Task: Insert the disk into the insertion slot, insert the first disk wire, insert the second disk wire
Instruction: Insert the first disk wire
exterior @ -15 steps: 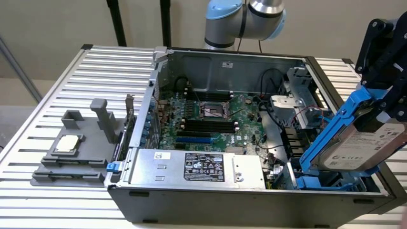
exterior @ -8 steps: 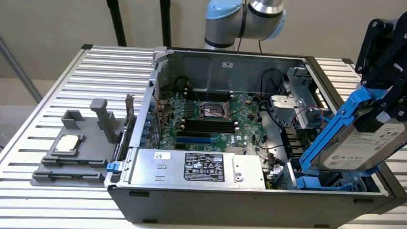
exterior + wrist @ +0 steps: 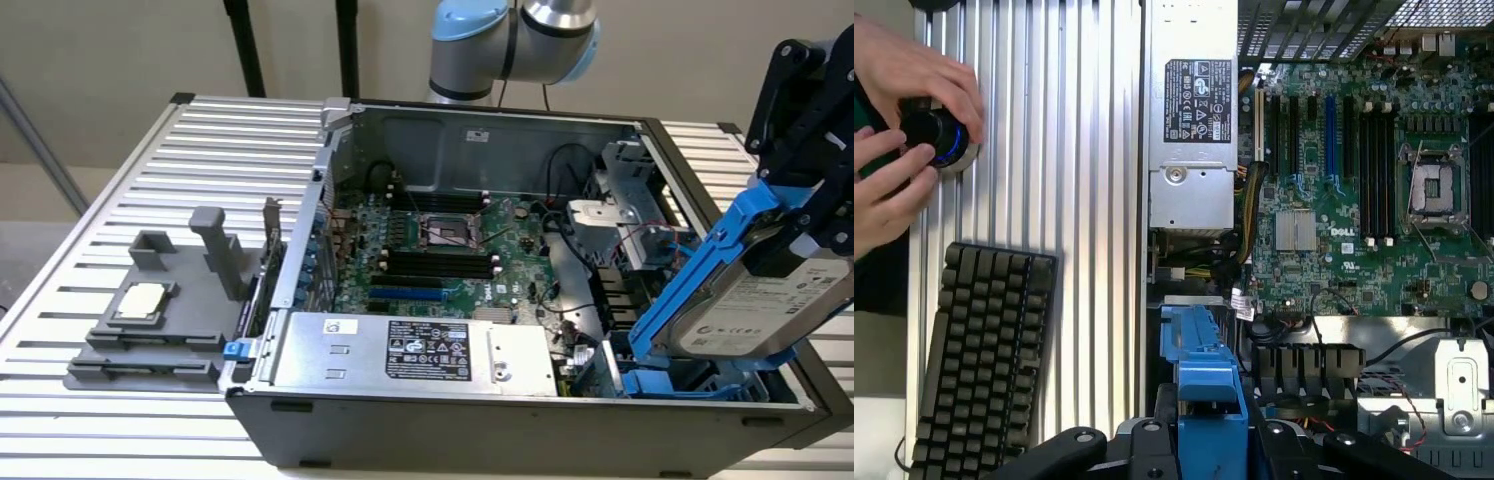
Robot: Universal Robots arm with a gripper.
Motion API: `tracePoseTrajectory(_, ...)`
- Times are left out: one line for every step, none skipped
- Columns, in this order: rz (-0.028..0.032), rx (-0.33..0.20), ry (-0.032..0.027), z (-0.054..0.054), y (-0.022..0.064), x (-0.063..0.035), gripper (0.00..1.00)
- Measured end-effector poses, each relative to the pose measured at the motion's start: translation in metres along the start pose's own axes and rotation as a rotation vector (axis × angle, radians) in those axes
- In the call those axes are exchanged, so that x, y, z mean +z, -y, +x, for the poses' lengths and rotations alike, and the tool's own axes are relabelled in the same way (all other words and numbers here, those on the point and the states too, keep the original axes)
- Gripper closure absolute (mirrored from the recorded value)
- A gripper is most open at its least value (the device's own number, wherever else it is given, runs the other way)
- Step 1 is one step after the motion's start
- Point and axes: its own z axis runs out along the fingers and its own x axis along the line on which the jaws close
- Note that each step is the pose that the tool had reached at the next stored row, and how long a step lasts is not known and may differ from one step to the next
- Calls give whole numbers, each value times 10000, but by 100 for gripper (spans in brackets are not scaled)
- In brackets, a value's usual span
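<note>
disk (image 3: pixel 754 300): tilted, held in pincer (image 3: pixel 798 240) | over open computer case (image 3: pixel 467 432)

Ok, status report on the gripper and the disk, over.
Gripper shut on the disk. Disk tilted over the insertion slot, not yet in. Wires near the slot.

Wires (image 3: pixel 650 238) seemingly crowd the insertion slot (image 3: pixel 657 386).
</note>
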Motion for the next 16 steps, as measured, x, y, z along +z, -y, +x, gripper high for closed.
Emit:
tracePoseTrajectory(0, 0, 1, 0, 0, 0, 68)
tracePoseTrajectory(0, 0, 0, 0, 0, 0, 68)
tracePoseTrajectory(0, 0, 0, 0, 0, 0, 68)
tracePoseTrajectory(0, 0, 0, 0, 0, 0, 68)
tracePoseTrajectory(0, 0, 0, 0, 0, 0, 68)
tracePoseTrajectory(0, 0, 1, 0, 0, 0, 68)
tracePoseTrajectory(0, 0, 0, 0, 0, 0, 68)
tracePoseTrajectory(0, 0, 0, 0, 0, 0, 68)
tracePoseTrajectory(0, 0, 0, 0, 0, 0, 68)
tracePoseTrajectory(0, 0, 0, 0, 0, 0, 68)
tracePoseTrajectory(0, 0, 1, 0, 0, 0, 68)
tracePoseTrajectory(0, 0, 0, 0, 0, 0, 68)
tracePoseTrajectory(0, 0, 0, 0, 0, 0, 68)
tracePoseTrajectory(0, 0, 0, 0, 0, 0, 68)
tracePoseTrajectory(0, -1, -1, -1, 3, -1, 68)
tracePoseTrajectory(0, 0, -2, -2, 11, -1, 68)
